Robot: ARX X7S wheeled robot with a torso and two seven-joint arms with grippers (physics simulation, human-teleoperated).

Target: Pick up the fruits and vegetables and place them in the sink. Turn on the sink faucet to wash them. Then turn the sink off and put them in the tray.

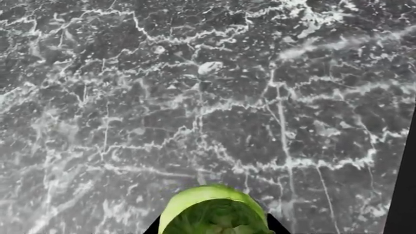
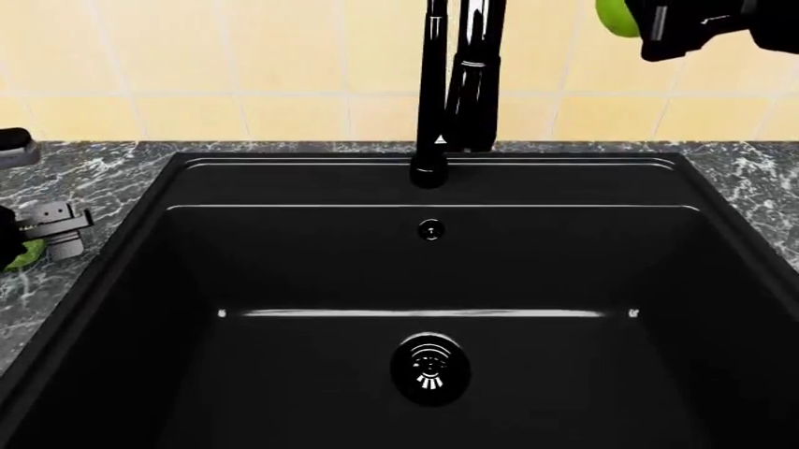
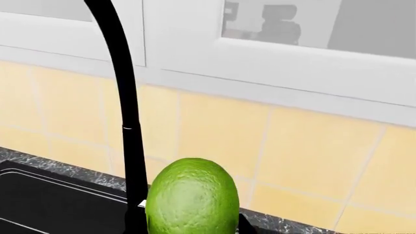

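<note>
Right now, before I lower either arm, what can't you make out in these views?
- Shallow black tray: in no view.
- Faucet handle and spout top: cut off by the head view's top edge.
- Right end effector: mostly off-frame; smooth green lime hides its jaws.
- Left end effector: at the edge; leafy yellow-green ball hides its jaws.

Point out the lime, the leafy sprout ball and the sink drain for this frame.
lime (image 3: 192,197): right wrist view, middle of its bumpy green skin.
leafy sprout ball (image 1: 211,212): left wrist view, upper leaves of the pale ball.
sink drain (image 2: 429,367): head view, centre of the round drain in the basin floor.
</note>
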